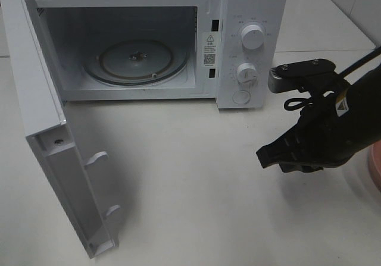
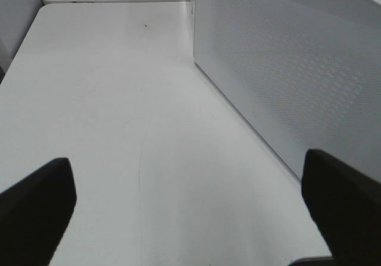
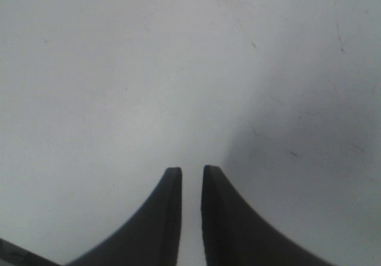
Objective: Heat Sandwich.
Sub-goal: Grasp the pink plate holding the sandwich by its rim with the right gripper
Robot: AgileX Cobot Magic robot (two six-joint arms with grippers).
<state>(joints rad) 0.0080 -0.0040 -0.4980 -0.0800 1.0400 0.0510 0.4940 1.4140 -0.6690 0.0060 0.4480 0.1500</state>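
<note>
1. Hanging above the table (image 1: 190,188) on the right side, the right gripper (image 1: 266,157) points its tips down and toward the table's middle.
2. Its jaws stand only a slit apart in the right wrist view (image 3: 190,172), with bare tabletop showing through the gap. They grasp nothing.
3. The left gripper (image 2: 187,182) shows only in its own wrist view. Its two dark fingers (image 2: 36,206) sit at opposite edges of that picture, so the jaws are spread wide and released, with nothing between them.
4. That gripper is low over the table, with the dotted outer face of the door (image 2: 286,81) just beside one finger.
5. The microwave (image 1: 204,16) stands at the back of the table. Its door (image 1: 36,69) is swung fully out to the left, with the inner face and two latch hooks toward the camera.
6. The glass turntable (image 1: 134,60) lies flat on the cavity floor.
7. Two white knobs sit one above the other on the control panel, the upper (image 1: 252,38) and the lower (image 1: 246,72). A round button (image 1: 241,97) is below them.
8. A sliver of a pink plate (image 1: 375,165) shows at the right edge, partly behind the right arm.
9. Sandwich: no view shows it, and I cannot tell where it lies.
</note>
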